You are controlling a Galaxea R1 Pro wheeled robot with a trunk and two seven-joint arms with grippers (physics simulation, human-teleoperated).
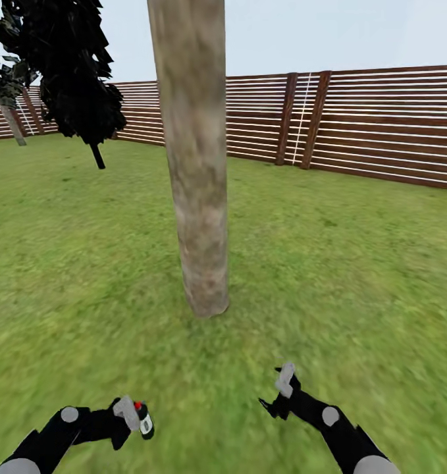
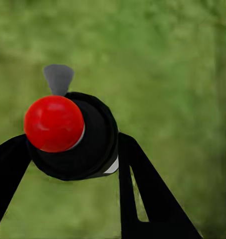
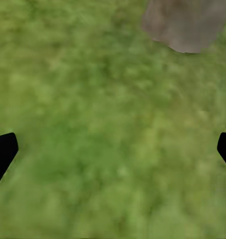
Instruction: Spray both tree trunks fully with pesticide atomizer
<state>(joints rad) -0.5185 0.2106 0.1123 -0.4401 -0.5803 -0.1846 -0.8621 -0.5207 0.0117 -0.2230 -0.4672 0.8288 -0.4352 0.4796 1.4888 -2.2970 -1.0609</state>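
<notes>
Slim black atomizer bottle with red cap [image 1: 144, 419] pinched in left tool [image 1: 132, 416], low over green grass floor [image 1: 355, 276]. Thick mottled grey-brown tree trunk [image 1: 195, 164] upright straight ahead, slightly rightward of bottle. Right tool [image 1: 281, 390] spread, empty.

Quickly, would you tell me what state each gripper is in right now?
Left gripper: shut on the pesticide atomizer.
Right gripper: open, holding nothing.

No text, label, brand, number or sign can be read anywhere, neither on the pesticide atomizer [image 1: 144, 420] nor on the fence [image 1: 381, 125].
</notes>
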